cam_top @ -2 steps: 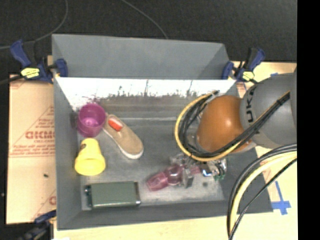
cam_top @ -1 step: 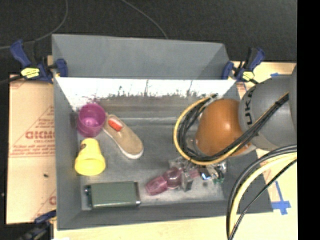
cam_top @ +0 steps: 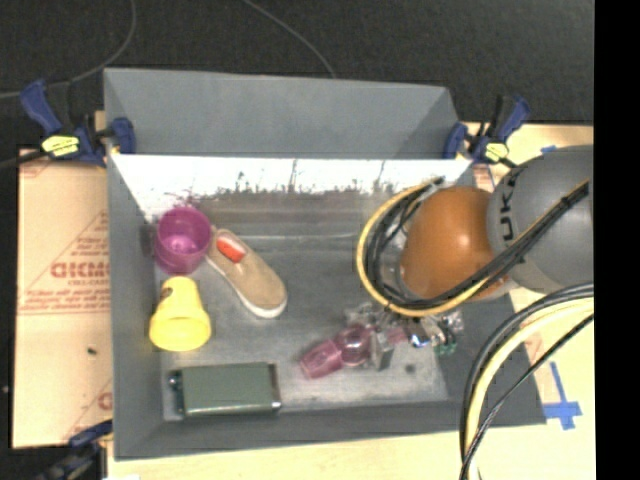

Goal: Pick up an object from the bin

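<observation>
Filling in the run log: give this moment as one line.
gripper: lower right of bin | beside it: pink translucent piece | grasp: unclear | elsewhere: purple cup, yellow cup, beige shoe, grey-green pad

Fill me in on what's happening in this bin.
A robot arm reaches into the grey bin from the right. Its gripper is low at the view's lower right, next to a small pink toy; whether it grips it cannot be told. A purple cup, a yellow cup, a tan shoe and a dark flat box lie to the left.
</observation>
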You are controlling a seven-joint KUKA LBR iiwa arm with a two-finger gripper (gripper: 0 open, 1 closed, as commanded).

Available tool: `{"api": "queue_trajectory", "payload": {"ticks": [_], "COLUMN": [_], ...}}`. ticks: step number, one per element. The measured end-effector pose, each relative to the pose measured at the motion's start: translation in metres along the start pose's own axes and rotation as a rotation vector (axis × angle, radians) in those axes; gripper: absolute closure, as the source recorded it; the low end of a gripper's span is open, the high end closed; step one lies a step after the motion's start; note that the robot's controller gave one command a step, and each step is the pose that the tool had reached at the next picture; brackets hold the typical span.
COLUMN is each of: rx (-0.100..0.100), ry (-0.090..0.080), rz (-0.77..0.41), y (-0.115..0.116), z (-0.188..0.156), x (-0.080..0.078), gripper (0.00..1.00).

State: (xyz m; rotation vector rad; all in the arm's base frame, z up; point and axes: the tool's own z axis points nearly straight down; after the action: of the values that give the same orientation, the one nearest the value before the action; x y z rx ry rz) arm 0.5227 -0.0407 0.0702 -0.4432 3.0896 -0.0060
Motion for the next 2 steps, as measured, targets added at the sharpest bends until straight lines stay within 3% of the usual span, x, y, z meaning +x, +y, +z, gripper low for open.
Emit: {"api": "queue_trajectory", "payload": {"ticks": [1,2], "rx": [-0.003,0.001], "ry": [0.009,-0.003], "rz": [-0.021,-0.01], "y": [0.009,-0.017], "z": [0.0,0.0], "x": [0.007,0.007], "gripper": [1.0,1.0]}}
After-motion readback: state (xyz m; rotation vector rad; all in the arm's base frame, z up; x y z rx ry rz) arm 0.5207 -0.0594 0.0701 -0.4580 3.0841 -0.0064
